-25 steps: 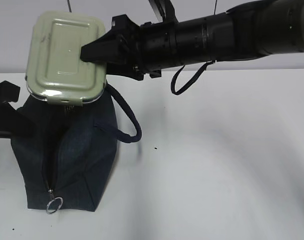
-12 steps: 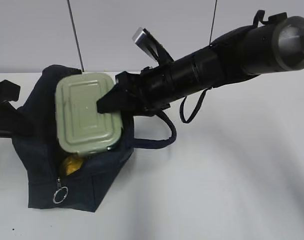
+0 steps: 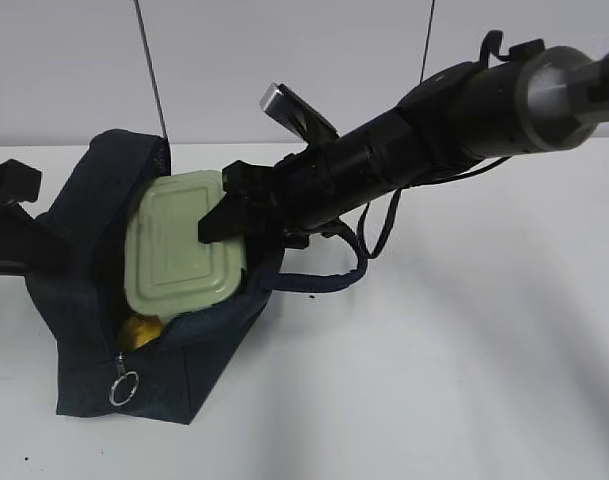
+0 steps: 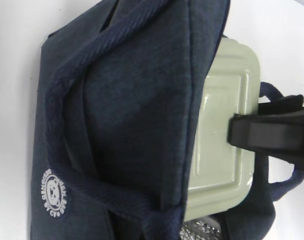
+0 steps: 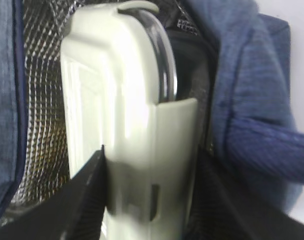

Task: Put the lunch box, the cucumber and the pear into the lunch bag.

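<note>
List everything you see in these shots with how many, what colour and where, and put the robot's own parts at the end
lunch bag: one, dark navy with silvery lining, on the table at left, mouth open.
lunch box: one, pale sage-green lid, partly inside the bag's mouth, gripped at its right edge.
pear: one, yellow, only a patch shows inside the bag under the lunch box.
zipper ring: one, metal, at the bag's near end.
bag handles: two dark navy loops, one on each side of the bag.
table: one, white, under everything.
cucumber: not seen in any view.
right pincer: one, black, shut on the lunch box.
left pincer: one, black, shut, at the exterior view's left edge.
</note>
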Controlling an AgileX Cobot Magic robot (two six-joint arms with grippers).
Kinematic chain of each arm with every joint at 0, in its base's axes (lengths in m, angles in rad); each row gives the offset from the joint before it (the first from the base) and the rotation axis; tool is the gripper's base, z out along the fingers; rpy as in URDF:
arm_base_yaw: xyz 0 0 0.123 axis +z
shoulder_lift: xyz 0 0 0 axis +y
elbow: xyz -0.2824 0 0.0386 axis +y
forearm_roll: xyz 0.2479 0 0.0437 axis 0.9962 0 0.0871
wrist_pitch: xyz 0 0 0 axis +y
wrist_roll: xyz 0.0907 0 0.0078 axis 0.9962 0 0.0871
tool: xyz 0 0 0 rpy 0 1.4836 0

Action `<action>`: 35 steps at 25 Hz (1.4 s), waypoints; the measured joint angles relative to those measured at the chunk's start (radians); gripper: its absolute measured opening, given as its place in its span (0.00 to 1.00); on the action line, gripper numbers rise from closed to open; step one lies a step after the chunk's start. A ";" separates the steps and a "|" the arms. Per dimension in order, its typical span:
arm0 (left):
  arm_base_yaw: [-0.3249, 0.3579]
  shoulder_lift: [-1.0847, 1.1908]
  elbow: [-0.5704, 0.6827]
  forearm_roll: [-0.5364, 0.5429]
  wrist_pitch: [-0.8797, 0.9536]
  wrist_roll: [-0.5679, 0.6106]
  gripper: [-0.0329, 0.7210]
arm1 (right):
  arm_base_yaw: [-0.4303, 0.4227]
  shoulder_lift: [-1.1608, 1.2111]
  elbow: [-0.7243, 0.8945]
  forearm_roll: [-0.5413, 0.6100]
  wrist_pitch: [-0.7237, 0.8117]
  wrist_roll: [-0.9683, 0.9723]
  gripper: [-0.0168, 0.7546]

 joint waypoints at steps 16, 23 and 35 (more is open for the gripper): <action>0.000 0.000 0.000 0.007 -0.004 0.000 0.02 | 0.059 0.078 -0.239 0.055 0.037 0.004 0.69; 0.000 0.000 0.000 0.008 -0.005 0.000 0.02 | 0.022 0.078 -0.322 -0.056 0.127 0.061 0.69; 0.000 0.000 0.000 0.009 -0.012 0.000 0.02 | 0.017 0.063 -0.497 -0.579 0.408 0.378 0.63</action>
